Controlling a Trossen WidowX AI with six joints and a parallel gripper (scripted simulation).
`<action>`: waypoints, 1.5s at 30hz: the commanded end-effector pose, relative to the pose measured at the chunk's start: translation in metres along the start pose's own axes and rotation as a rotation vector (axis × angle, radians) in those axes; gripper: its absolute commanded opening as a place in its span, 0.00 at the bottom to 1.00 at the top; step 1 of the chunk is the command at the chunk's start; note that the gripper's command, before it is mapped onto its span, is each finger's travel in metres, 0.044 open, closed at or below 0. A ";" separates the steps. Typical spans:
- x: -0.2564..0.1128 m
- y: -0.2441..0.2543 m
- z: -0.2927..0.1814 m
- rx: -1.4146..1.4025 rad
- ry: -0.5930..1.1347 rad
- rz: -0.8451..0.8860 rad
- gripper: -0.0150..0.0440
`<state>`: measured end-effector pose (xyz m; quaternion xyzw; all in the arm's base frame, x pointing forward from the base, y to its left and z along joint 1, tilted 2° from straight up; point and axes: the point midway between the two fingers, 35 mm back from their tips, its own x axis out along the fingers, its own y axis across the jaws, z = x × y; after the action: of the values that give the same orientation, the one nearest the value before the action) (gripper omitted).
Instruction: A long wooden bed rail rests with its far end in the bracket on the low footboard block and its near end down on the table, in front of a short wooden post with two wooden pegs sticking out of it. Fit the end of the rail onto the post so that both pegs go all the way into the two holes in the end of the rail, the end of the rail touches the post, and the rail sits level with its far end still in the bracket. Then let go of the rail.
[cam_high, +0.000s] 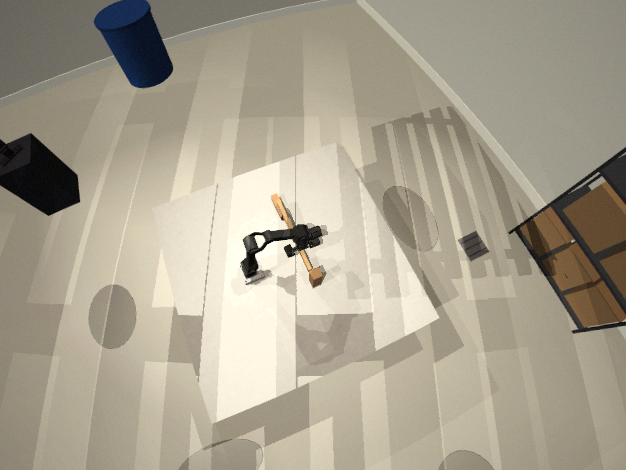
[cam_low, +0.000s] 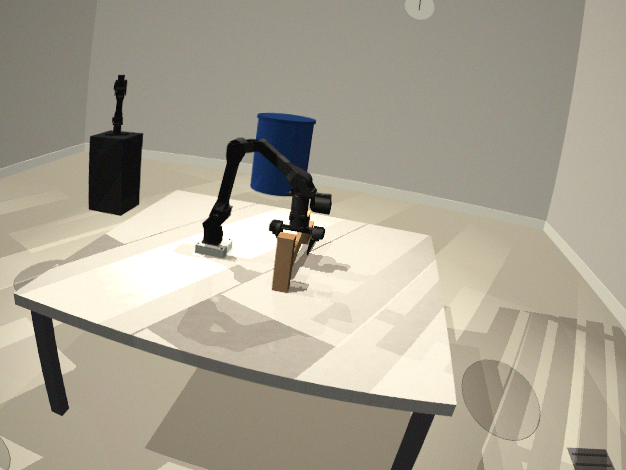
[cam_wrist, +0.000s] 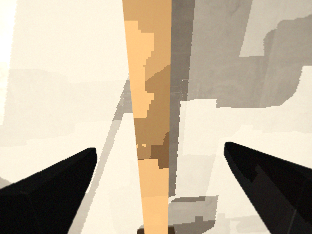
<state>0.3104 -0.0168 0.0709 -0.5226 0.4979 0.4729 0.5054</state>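
Observation:
The long wooden rail (cam_high: 307, 261) (cam_wrist: 155, 60) slopes from the far block (cam_high: 276, 199) down towards the upright wooden post (cam_high: 315, 277) (cam_low: 283, 265). In the wrist view it runs lengthwise between the fingers. My gripper (cam_high: 303, 246) (cam_wrist: 161, 150) is open and points down over the middle stretch of the rail, one finger on each side, with gaps on both sides. Its height against the rail is hard to tell. In the exterior view the post partly hides the rail and fingers. The pegs, the holes and the seat in the bracket cannot be made out.
The arm's base (cam_high: 254, 278) (cam_low: 213, 247) stands on the table (cam_high: 242, 384) (cam_low: 126, 313), to the left of the rail. A blue barrel (cam_high: 139, 50) (cam_low: 280, 156), a black pedestal (cam_high: 42, 174) (cam_low: 115, 172) and a shelf unit (cam_high: 596, 222) stand off the table.

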 end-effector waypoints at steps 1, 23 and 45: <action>0.010 0.004 0.001 -0.003 -0.004 0.013 1.00; 0.033 0.006 0.001 -0.003 -0.004 0.013 0.73; 0.033 0.006 0.001 -0.003 -0.004 0.013 0.25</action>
<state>0.3068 -0.0178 0.0392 -0.5200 0.5005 0.4769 0.5017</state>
